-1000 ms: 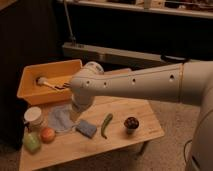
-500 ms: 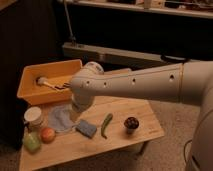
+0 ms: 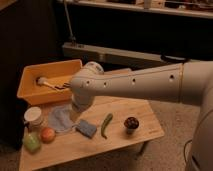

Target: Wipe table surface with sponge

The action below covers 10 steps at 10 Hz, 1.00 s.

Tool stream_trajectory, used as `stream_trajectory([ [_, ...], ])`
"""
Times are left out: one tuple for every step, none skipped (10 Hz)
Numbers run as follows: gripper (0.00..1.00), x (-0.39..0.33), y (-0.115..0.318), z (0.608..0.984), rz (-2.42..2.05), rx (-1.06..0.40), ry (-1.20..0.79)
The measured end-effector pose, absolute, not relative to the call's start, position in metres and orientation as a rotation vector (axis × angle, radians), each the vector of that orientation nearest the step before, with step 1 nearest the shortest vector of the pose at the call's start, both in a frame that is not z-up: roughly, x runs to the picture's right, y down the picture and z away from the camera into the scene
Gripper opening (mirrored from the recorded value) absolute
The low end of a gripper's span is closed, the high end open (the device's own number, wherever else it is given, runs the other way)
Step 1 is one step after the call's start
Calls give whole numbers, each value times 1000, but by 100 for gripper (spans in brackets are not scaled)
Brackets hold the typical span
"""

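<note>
The table surface (image 3: pixel 120 145) is a light tan wooden top with plank grain. The sponge (image 3: pixel 86 128) is a small blue block lying on it left of centre, next to a flat pale blue-grey cloth (image 3: pixel 60 120). My white arm (image 3: pixel 145 85) reaches in from the right and bends downward at its rounded joint (image 3: pixel 87 82). The gripper (image 3: pixel 76 106) is at the arm's lower end, high above the cloth's right edge and just behind the sponge, mostly hidden by the arm.
An orange-yellow bin (image 3: pixel 30 92) with a brush (image 3: pixel 44 82) stands at the back left. A white cup (image 3: pixel 33 115), an orange fruit (image 3: pixel 47 134) and a green fruit (image 3: pixel 31 142) sit at the left. A green pepper (image 3: pixel 106 125) and a small dark cup (image 3: pixel 131 123) lie to the right.
</note>
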<state>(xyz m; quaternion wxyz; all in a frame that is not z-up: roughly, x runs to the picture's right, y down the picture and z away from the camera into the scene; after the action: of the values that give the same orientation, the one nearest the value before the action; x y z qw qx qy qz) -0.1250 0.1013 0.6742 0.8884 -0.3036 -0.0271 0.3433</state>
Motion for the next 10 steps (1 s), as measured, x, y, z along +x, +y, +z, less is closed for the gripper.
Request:
stream_trajectory([
  [65,-125,101,674,713,-631,-56],
  [65,-125,101,674,713,-631,-56],
  [65,-125,101,674,713,-631,-56],
  [65,-125,101,674,712,-631,-54],
  [65,-124,102,676,711,-628,-46],
  [65,-126,106,679,705,-628,-37],
  [65,-129,113,685,695,-622,-30],
  [65,-131,124,694,689,-621,-22],
  [65,-132,137,709,680,-620,-14],
  [65,-134,149,723,665,-617,-6],
])
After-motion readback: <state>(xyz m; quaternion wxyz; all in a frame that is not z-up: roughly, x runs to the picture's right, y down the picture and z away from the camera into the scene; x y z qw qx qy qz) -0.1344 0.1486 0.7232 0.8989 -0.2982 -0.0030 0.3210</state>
